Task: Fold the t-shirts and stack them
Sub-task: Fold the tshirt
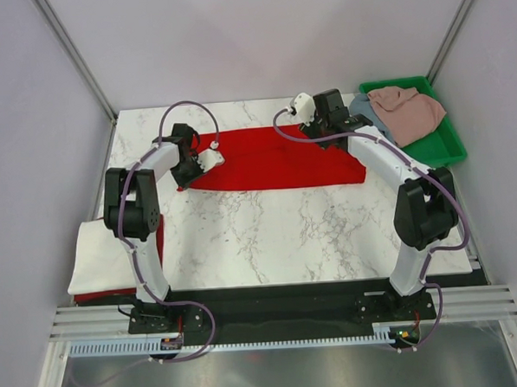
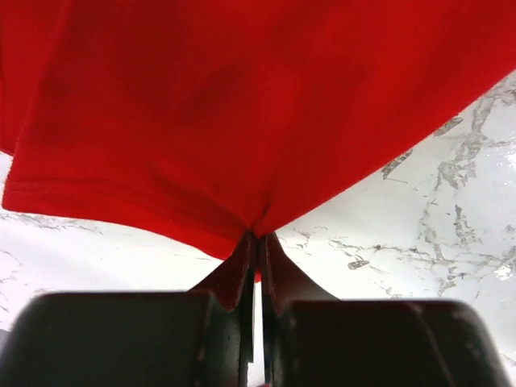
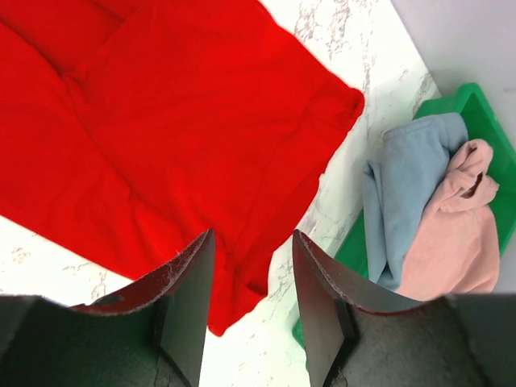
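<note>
My left claw [image 2: 258,242] pinches the red shirt [image 1: 274,162] at its hem where it lies across the far table [image 1: 269,236], right claw [image 3: 252,238] spread above its other end: thin pinch, so a one-sided lift may slip the cloth or skew the fold.

red t-shirt [image 2: 242,105]: plain bright red, darker in folds, at tips of black left pincer [image 2: 258,239] | table [image 2: 451,210]: white marble, grey veins, under pincers | right of black right pincer [image 3: 251,239]: tray [image 3: 476,103] bright green; grey-blue t-shirt [image 3: 407,193] plain; pink t-shirt [image 3: 455,242] pale, plain | left of left pincer: white t-shirt [image 1: 101,254] plain, red strip beneath
</note>
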Robot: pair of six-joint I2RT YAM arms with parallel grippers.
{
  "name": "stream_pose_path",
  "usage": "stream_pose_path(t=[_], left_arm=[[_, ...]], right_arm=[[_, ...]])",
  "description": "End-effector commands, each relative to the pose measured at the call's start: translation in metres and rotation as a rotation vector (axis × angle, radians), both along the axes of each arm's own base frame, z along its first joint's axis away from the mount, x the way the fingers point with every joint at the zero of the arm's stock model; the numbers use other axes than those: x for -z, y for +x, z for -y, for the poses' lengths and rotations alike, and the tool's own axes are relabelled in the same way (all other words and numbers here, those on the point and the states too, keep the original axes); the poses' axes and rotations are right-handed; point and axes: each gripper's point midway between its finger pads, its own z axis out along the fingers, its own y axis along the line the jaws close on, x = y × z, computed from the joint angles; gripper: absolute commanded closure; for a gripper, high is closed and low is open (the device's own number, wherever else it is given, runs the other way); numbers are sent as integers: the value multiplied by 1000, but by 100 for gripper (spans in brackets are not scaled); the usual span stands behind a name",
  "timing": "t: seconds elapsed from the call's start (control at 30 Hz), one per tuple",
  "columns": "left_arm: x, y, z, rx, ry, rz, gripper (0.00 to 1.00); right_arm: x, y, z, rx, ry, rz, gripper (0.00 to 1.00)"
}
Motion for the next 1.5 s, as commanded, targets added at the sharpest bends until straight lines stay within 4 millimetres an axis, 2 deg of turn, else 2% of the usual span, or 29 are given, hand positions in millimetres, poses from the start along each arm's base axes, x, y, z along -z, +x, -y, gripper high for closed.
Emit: stream_pose_path(t=[0.0, 0.03, 0.1, 0.13, 0.17, 0.23, 0.27, 0.33, 0.37, 0.4, 0.43, 0.5, 0.53, 0.6, 0.63, 0.67, 0.7, 0.73, 0.8, 0.83, 0.87, 1.0, 1.03, 1.07, 1.13, 1.17, 1.2, 1.27, 1.47], left_arm=[[10, -1, -1, 0, 5, -12, 98], [0, -1, 0, -3, 3, 5, 98], [-9, -17, 2, 9, -5, -25, 98], [-26, -22, 5, 28, -14, -11, 98], [-29, -43, 6, 44, -14, -80, 98], [-41, -77, 21, 117, -62, -184, 98], [-51, -111, 21, 129, -68, -283, 98], [-57, -146, 39, 181, -113, -380, 98], [-65, -163, 43, 189, -121, -409, 98], [-60, -184, 48, 196, -135, -464, 98], [-60, -199, 59, 220, -131, -493, 98], [-57, -230, 72, 240, -145, -562, 97], [-56, -246, 85, 263, -140, -598, 97], [-56, -277, 106, 300, -169, -686, 90], [-57, -288, 111, 290, -169, -719, 87], [-57, -301, 119, 294, -187, -766, 83], [-59, -313, 126, 307, -179, -802, 74], [-61, -318, 130, 309, -189, -819, 69], [-72, -319, 145, 308, -247, -824, 56], [-77, -318, 148, 307, -259, -824, 53], [-83, -310, 154, 316, -273, -789, 48], [-87, -279, 163, 331, -263, -661, 48], [-80, -267, 168, 334, -265, -616, 49], [-73, -259, 163, 324, -226, -583, 50], [-58, -247, 160, 314, -192, -551, 59], [-44, -239, 157, 307, -162, -540, 64], [-36, -235, 154, 296, -153, -541, 65], [-18, -227, 153, 281, -139, -547, 69], [7, -219, 157, 245, -145, -573, 71]], right_arm=[[-16, -6, 9, 19, -8, 35, 49], [-13, -8, 9, 20, -12, 30, 49], [-2, -12, 13, 25, -19, 3, 49], [3, -13, 14, 23, -20, -9, 49], [13, -14, 17, 25, -26, -34, 49], [27, -16, 19, 22, -30, -84, 50], [38, -11, 16, 20, -33, -120, 50], [54, -13, 14, 28, -28, -198, 52], [70, -11, 13, 32, -31, -237, 53], [69, -5, 10, 32, -23, -233, 53], [83, -3, 8, 29, -25, -258, 53], [84, 6, 4, 34, -17, -262, 53], [97, 8, 3, 39, -31, -287, 53], [98, 18, 1, 41, -33, -285, 53], [107, 20, 1, 44, -42, -299, 53], [104, 26, -1, 44, -40, -287, 53], [105, 30, -1, 46, -40, -284, 53], [112, 31, -1, 48, -47, -296, 53], [107, 38, -2, 57, -45, -278, 53], [107, 39, -3, 58, -44, -276, 53], [105, 39, -4, 59, -37, -272, 53], [97, 33, -3, 69, -19, -269, 53], [92, 31, -4, 71, -9, -264, 53], [95, 26, -2, 72, -11, -277, 53], [91, 21, -1, 71, -9, -280, 53], [95, 16, 1, 71, -16, -293, 53], [96, 13, 2, 70, -21, -297, 53], [97, 8, 7, 74, -38, -306, 53], [110, 4, 22, 93, -53, -341, 55]])
